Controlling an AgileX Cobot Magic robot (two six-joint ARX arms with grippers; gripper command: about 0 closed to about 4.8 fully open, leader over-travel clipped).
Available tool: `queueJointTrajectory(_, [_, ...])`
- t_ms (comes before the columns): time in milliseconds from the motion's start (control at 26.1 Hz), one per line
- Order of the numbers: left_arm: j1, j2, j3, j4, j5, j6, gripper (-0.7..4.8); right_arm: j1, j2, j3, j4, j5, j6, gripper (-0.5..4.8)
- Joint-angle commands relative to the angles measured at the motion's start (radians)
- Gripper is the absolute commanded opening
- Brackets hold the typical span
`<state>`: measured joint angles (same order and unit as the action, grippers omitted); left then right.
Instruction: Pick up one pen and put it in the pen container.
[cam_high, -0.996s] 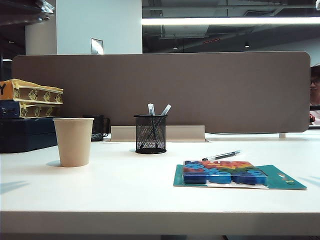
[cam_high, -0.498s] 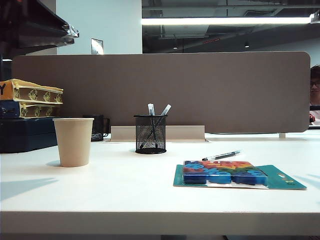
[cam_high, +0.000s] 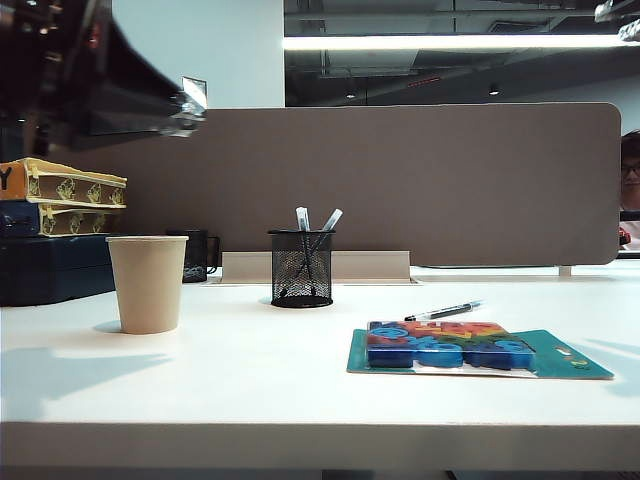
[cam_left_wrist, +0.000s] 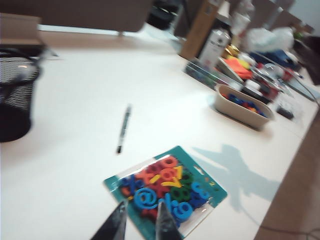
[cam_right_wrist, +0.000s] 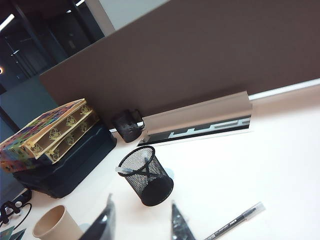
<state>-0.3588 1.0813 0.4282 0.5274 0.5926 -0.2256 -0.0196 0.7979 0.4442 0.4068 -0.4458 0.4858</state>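
in the exterior view the left arm is a dark blur cut by the top and left edges; its gripper cannot be made out there. the right arm shows only as a scrap at the top right corner. the left wrist view is blurred, and only the tips of the left gripper clear its edge. the mesh cup is cut off there. the right gripper is cropped likewise, as is the paper cup.

white table with paper cup, pen container, pen, letter pack, dark mug
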Motion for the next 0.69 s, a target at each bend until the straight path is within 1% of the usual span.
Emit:
queueJointTrajectory(38, [-0.063,0.034,0.034,0.012,-0.059,0.059,0.79,0.003,0.031,0.020,0.017,-0.002,0.012,1.39])
queueJointTrajectory(192, [-0.126,0.095,0.089,0.011,-0.098,0.103,0.79,0.003,0.057,0.022,0.025,0.002,0.012,1.39])
queueJointTrajectory(268, [-0.138,0.125,0.114,0.011,-0.108,0.113,0.79,0.003,0.064,0.021,0.023,0.002,0.011,1.39])
queueJointTrajectory(421, [-0.138,0.189,0.167,0.011,-0.122,0.122,0.79,0.003,0.079,0.022,0.024,0.002,0.012,1.40])
queueJointTrajectory(498, [-0.138,0.238,0.208,0.009,-0.121,0.145,0.80,0.003,0.093,0.024,0.024,0.003,0.013,1.40])
queueJointTrajectory(613, [-0.138,0.281,0.241,0.003,-0.121,0.145,0.80,0.003,0.121,0.036,0.024,0.002,0.013,1.41])
queueJointTrajectory(690, [-0.138,0.304,0.259,0.000,-0.121,0.147,0.81,0.004,0.146,0.051,0.023,0.001,0.014,1.57])
